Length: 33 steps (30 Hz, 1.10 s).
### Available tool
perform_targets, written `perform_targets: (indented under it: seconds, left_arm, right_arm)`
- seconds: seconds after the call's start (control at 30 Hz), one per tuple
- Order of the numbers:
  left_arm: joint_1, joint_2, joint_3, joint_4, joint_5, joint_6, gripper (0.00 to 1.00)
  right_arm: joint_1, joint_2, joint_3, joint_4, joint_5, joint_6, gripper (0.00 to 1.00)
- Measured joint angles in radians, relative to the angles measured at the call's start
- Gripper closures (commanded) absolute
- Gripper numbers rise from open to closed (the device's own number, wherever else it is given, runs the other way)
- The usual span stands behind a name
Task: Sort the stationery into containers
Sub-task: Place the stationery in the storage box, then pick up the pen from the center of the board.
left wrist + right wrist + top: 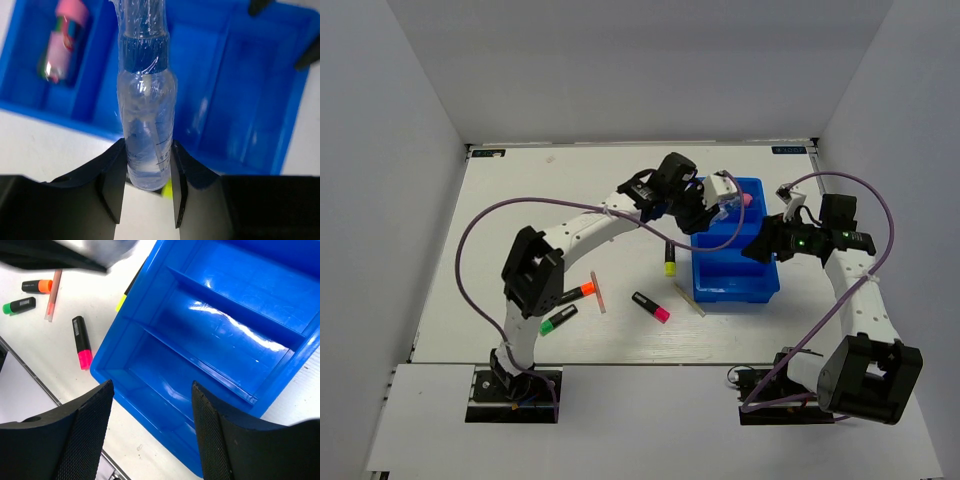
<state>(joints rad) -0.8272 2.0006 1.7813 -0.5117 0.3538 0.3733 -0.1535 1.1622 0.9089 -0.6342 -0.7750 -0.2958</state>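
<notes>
left claw (146, 187) clamping bottle (147, 110) at base | bottle's long axis running up frame, cap end hanging over tray (240, 100) centre compartment, pink tube (65, 42) lying upper left | right claw (152, 435) gaping wide, empty

Bright, even light falls from overhead on the white table (520, 200), leaving only faint, soft shadows left of the bright blue ribbed plastic tray (738, 288). In the right wrist view white glare streaks the tray's glossy floor, and a grey shape beyond its left rim is smeared. In the left wrist view the small clear blue-capped plastic bottle (147, 125) over the tray glints, while the pink tube (62, 42) inside the tray is blurred.
</notes>
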Motion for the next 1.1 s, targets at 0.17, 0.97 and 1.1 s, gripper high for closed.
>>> perform_targets:
  seconds: [0.17, 0.97, 1.1]
  left_arm:
    - [0.029, 0.135, 0.127, 0.065, 0.06, 0.041, 1.0]
    - [0.041, 0.289, 0.148, 0.346, -0.018, -0.056, 0.38]
    - [0.041, 0.282, 0.145, 0.356, -0.039, -0.085, 1.0]
  right_arm:
    - [-0.014, -0.016, 0.0, 0.0, -0.007, -0.001, 0.34]
    - [-0.066, -0.029, 0.0, 0.0, -0.074, -0.001, 0.33]
    - [-0.073, -0.029, 0.0, -0.002, -0.095, -0.024, 0.98]
